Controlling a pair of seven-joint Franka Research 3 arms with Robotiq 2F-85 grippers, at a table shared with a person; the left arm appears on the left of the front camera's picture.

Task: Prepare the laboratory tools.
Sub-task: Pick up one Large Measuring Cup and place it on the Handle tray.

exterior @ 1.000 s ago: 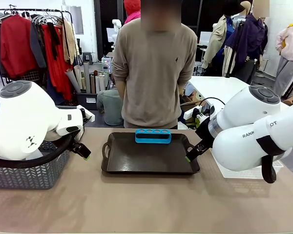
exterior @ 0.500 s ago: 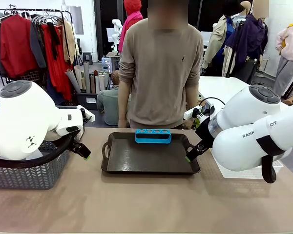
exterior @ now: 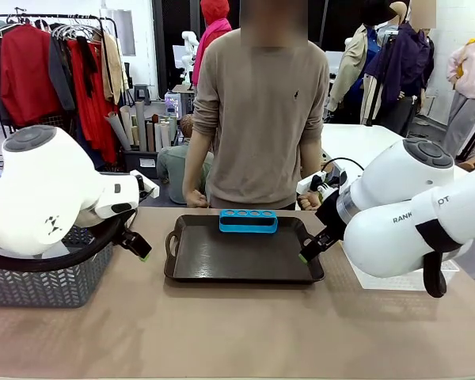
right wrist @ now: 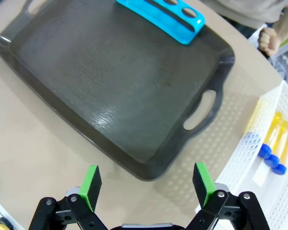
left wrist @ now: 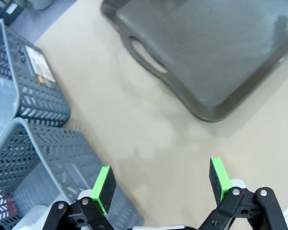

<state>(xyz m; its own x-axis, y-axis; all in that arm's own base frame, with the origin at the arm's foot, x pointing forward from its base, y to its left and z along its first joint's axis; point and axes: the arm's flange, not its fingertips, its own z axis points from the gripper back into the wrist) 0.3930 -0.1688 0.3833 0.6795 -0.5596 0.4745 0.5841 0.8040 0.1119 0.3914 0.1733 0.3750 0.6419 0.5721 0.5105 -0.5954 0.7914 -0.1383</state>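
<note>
In the front view you have the left gripper [exterior: 136,242] low over the table beside the grey basket [exterior: 39,285]. Its fingers are seen edge-on below the arm's white bulk, so the gap cannot be judged from here. The right gripper [exterior: 310,250] hangs at the right handle of the black tray [exterior: 245,257] with a single green tip showing. The blue rack [exterior: 248,221] stands at the tray's far edge, and the person's hand [exterior: 307,201] is near the far right corner. In the left wrist view, your left jaws stand wide apart and empty over bare table, with the tray's handle ahead. The grey basket and another bin [left wrist: 31,81] run off the picture's edge. In the right wrist view, the right jaws are also spread and empty above the tray's rim. The amber tubes with blue caps [right wrist: 273,146] lie in a white perforated bin [right wrist: 245,158] just beside the tray's handle. The frame shows them whole, so you can count three.
</note>
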